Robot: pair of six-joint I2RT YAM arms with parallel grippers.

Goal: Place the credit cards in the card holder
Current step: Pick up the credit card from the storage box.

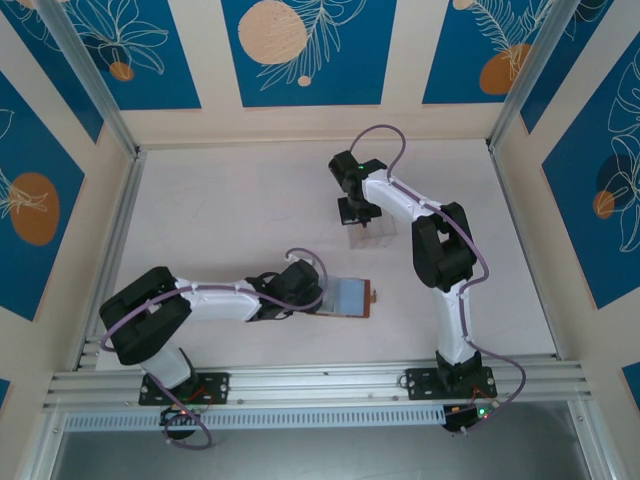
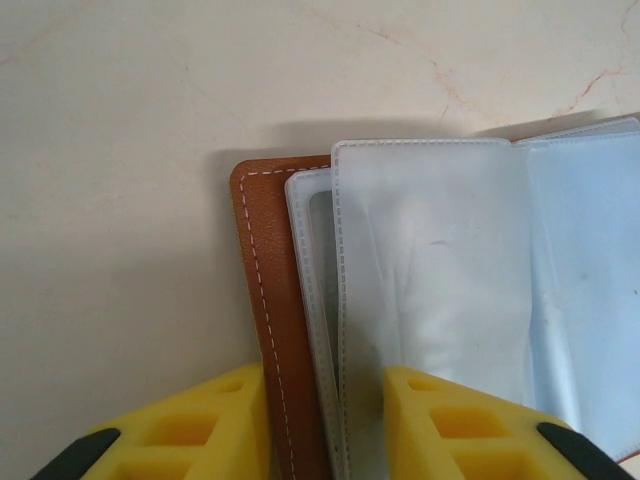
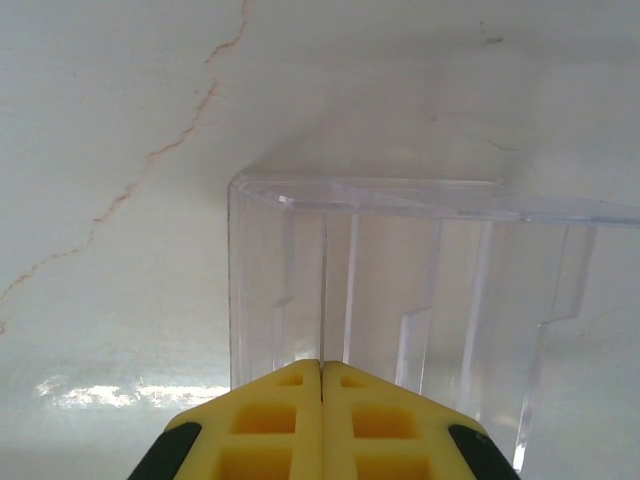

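1. Left gripper (image 2: 325,378), half-spread, tips on the card holder (image 2: 440,280)'s stitched brown leather edge and clear sleeves.
2. Right gripper (image 3: 321,366), clenched, at the ribbed clear plastic box (image 3: 400,200).
3. The card holder lies open, nearside of that box.

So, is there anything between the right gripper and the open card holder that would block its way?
Nothing visible does. The right gripper is shut over the clear box, and bare table lies between it and the card holder. The left gripper is at the holder's left edge.

Open card holder (image 1: 346,296) lies beside left pincer (image 1: 314,301).
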